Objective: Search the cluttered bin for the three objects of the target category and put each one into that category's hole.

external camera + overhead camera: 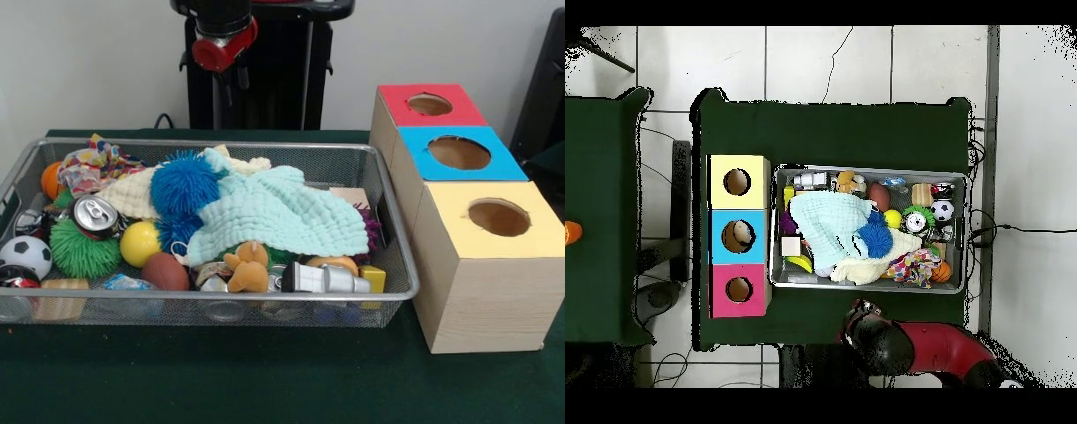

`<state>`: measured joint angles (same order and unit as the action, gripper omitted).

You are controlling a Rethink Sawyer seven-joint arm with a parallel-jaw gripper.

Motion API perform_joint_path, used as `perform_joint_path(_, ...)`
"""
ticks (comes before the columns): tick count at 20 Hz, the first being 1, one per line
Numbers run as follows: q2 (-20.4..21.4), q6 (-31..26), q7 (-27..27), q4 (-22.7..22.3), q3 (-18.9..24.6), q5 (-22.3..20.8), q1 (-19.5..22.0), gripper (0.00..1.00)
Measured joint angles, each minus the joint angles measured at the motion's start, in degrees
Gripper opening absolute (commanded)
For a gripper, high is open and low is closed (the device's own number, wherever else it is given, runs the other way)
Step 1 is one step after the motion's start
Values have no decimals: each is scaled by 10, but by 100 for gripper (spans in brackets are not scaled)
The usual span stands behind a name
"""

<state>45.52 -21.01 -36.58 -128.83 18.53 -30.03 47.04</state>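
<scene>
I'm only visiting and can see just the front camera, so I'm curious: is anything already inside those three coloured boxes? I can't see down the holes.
Observer: From overhead, the blue box has a pale object showing in its hole. The holes of the yellow box and the red box look dark.
Operator: Is anything hidden behind the mint cloth?
Observer: Yes, a yellow curved thing lies beyond the cloth, at the end of the bin nearest the boxes.
Operator: Where is the arm?
Observer: The red arm lies outside the bin, not over the clutter.
</scene>
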Motion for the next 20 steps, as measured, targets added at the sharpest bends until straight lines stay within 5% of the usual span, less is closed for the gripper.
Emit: perform_joint_path(20,5,0,0,25,-14,102,-43,100)
